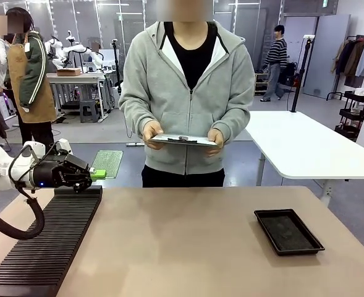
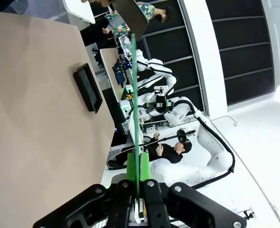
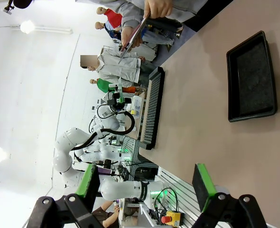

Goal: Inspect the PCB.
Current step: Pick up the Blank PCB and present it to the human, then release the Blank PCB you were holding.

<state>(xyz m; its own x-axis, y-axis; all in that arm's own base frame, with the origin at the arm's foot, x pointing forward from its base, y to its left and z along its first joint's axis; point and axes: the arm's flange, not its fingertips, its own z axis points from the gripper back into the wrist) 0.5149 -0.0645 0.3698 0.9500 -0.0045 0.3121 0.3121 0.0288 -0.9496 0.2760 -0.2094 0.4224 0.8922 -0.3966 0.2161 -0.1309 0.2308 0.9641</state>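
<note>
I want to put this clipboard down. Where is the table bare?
The middle of the table, between the rack and the tray, is bare. The left is crowded: the left gripper holds the PCB near the rack's far end.

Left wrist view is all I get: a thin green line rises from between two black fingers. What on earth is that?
Observer: It is the PCB seen edge-on. From the front it is a flat, roughly square green board with a finely dotted face, pinched at one edge by the left gripper.
Operator: Is anything underneath there?
Observer: A long black ribbed rack lies on the table, just below that gripper.
Operator: And the other arm?
Observer: The right gripper is open, with nothing between its green pads.
</note>
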